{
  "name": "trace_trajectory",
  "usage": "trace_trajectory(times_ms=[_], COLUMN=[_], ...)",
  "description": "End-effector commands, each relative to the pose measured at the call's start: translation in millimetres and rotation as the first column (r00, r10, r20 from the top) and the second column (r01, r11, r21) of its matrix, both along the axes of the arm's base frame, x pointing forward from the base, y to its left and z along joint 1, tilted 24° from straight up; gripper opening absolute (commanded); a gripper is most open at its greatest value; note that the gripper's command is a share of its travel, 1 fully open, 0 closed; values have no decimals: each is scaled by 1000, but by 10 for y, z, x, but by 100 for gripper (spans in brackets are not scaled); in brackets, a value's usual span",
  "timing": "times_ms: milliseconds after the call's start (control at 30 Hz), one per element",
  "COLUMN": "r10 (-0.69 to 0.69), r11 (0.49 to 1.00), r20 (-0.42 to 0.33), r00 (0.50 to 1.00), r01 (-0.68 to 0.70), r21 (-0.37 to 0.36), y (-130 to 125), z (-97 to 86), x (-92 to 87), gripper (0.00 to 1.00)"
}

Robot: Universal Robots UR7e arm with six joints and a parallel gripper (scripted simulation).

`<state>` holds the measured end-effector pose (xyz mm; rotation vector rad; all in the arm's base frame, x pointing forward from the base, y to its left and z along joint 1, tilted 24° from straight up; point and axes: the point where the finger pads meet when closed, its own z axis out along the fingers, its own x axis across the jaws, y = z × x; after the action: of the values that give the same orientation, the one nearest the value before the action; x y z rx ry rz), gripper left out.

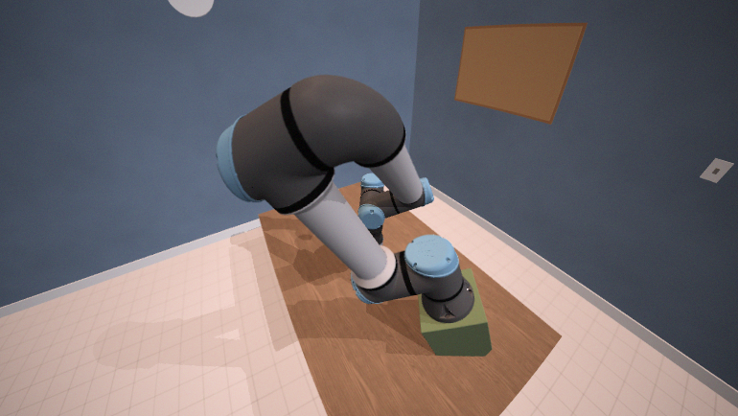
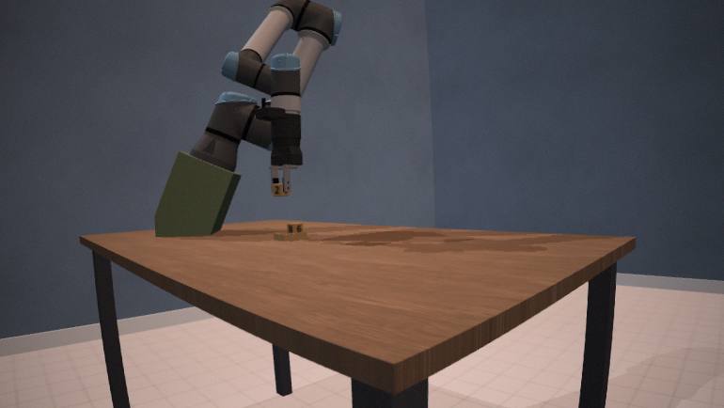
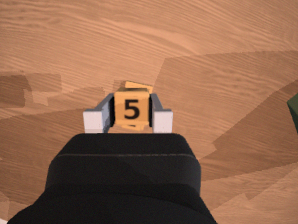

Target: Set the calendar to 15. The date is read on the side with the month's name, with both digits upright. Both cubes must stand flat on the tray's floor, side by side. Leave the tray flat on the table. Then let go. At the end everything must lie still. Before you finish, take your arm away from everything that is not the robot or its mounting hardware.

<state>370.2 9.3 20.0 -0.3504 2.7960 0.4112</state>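
My gripper (image 2: 280, 188) hangs well above the table and is shut on an orange digit cube (image 2: 279, 190). In the wrist view the cube (image 3: 132, 108) sits between the two pale fingers and shows a 5 to the camera. In the exterior view its side shows a 2. The small wooden tray (image 2: 291, 235) lies flat on the table, below and a little to the right of the gripper. What stands in the tray (image 2: 294, 228) shows two dark marks that look like 8 and 6; it is too small to tell more. In the top view the arm hides the gripper and tray.
The arm's green base block (image 2: 195, 195) stands at the table's back left corner, left of the tray. The wooden table (image 2: 365, 274) stretches wide toward the front and right. A bit of orange (image 3: 136, 86) shows past the held cube in the wrist view.
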Motion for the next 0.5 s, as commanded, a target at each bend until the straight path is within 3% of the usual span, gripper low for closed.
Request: trace_trajectory(times_ms=[0,233,467], r10=[45,218,424], r11=[999,975,902], r20=[16,67,115], r00=[999,974,898], r01=[-45,-214,-407], r21=[-13,-69,-146], y=[-28,-123,-228], z=[-5,-35,-70], x=[16,66,115], gripper=[57,57,57])
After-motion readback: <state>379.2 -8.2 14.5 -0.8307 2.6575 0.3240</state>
